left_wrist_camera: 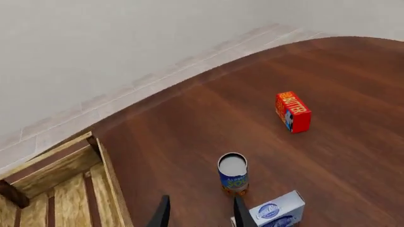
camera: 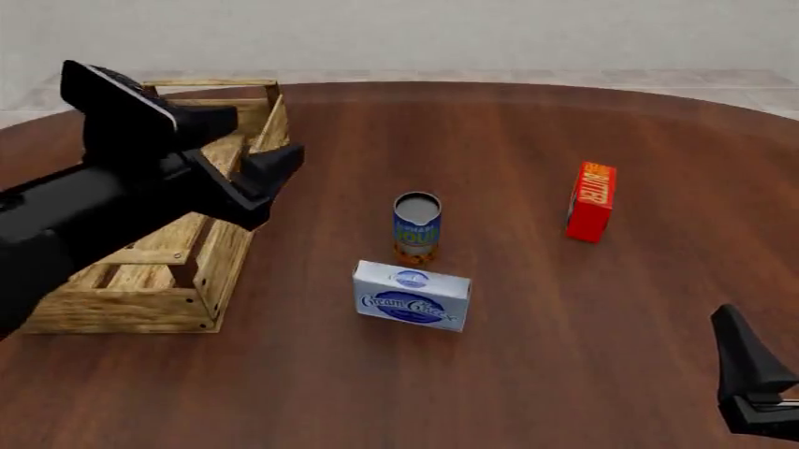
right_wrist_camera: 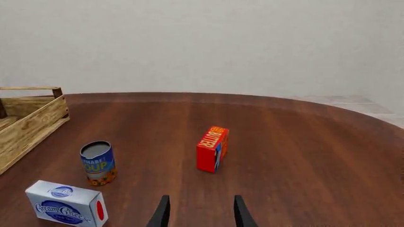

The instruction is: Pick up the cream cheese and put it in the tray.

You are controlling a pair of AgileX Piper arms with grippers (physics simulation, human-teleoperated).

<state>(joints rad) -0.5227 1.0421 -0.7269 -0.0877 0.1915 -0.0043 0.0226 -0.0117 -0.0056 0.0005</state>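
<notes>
The cream cheese (camera: 413, 296), a white box with a blue oval logo, lies on the wooden table in front of the can. It also shows in the left wrist view (left_wrist_camera: 277, 210) and the right wrist view (right_wrist_camera: 66, 203). The light-wood slatted tray (camera: 231, 253) stands at the left, seen also in the left wrist view (left_wrist_camera: 110, 179) and the right wrist view (right_wrist_camera: 31, 125). My left gripper (camera: 272, 173) is open and empty, raised over the tray's right side, left of the cream cheese; its fingers (left_wrist_camera: 241, 213) show apart. My right gripper (camera: 749, 374) is open and empty at the near right, its fingers (right_wrist_camera: 162, 213) apart.
A blue-and-orange can (camera: 417, 226) stands upright just behind the cream cheese. A red-orange box (camera: 590, 201) stands upright farther right. The round table's far edge meets a pale floor and wall behind.
</notes>
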